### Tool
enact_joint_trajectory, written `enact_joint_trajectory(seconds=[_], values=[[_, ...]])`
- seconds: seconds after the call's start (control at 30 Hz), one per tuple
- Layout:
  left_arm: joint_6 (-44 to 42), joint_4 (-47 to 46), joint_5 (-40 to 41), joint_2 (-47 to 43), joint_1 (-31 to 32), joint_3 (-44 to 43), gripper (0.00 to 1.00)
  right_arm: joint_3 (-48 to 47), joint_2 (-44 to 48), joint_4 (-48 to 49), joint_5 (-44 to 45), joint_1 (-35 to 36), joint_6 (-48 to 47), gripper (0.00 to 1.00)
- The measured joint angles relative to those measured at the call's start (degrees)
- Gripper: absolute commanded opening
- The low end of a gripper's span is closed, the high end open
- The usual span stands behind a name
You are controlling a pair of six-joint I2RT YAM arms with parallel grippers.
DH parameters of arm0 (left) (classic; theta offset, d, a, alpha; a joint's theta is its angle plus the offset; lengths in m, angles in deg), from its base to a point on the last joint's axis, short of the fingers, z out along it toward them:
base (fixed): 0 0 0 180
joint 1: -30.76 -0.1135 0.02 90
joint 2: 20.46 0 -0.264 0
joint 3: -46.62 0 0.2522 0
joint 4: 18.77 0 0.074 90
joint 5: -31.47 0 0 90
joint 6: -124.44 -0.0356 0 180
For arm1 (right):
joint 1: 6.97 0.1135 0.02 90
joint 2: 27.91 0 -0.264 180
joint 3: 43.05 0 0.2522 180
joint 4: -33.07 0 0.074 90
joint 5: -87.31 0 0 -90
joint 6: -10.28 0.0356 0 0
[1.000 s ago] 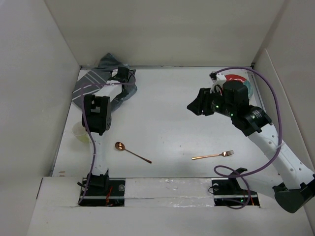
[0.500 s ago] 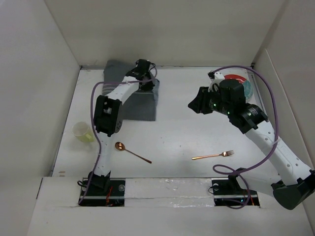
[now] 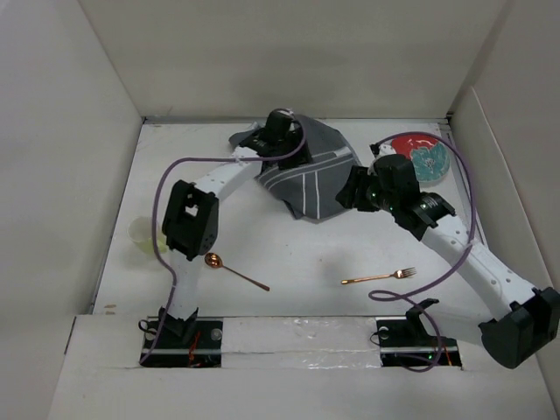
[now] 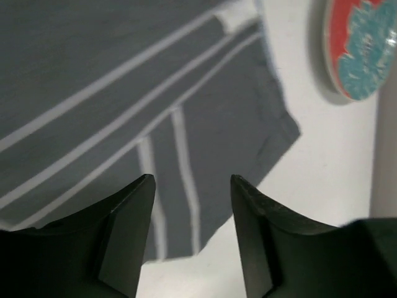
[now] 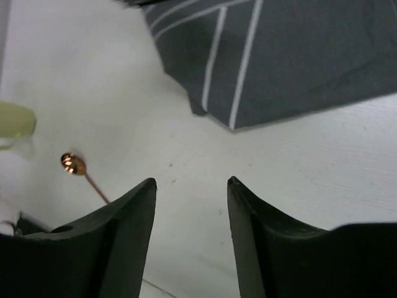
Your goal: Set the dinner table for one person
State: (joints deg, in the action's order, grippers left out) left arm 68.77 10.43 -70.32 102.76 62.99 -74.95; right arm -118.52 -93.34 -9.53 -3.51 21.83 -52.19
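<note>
Overhead, the left claw (image 3: 278,131) is hovering above the middle of the striped placemat (image 3: 311,179). The right claw (image 3: 348,188) is sitting just beside it, and the table (image 3: 306,249) is spreading beneath both. Left wrist: the claw is gaping, released, with the placemat beneath and the plate (image 4: 363,49) ahead-right. Right wrist: this claw is gaping too, with the placemat ahead and the spoon (image 5: 80,167) leftward.

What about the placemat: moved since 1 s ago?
Yes. In the top view the placemat has shifted right, from the far-left corner to the far middle, toward the plate, which stayed put.
</note>
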Motion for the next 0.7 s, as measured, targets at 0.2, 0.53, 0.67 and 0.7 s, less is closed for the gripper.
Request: enact_joint_trajectory(seconds=[0.2,0.53,0.67,0.7], values=[[0.9,-3.8,9.0,-23.2,-6.5,27.3,0.21,2.6,-8.9,2.3,5.0,-7.9,6.2,0.49],[4.8,-10.2,8.0,-30.5,-3.1,46.2,0.37,-1.0,-32.2,5.8,5.4,-22.1,14.8,0.43],[5.8,-12.0,6.3,-27.2,-2.3,47.0,0.41,-3.1,-37.4,5.6,5.4,-25.0,17.3,0.44],[5.9,-12.5,6.1,-25.3,-2.1,47.0,0.42,-3.8,-38.2,5.5,5.4,-25.5,17.7,0.44]])
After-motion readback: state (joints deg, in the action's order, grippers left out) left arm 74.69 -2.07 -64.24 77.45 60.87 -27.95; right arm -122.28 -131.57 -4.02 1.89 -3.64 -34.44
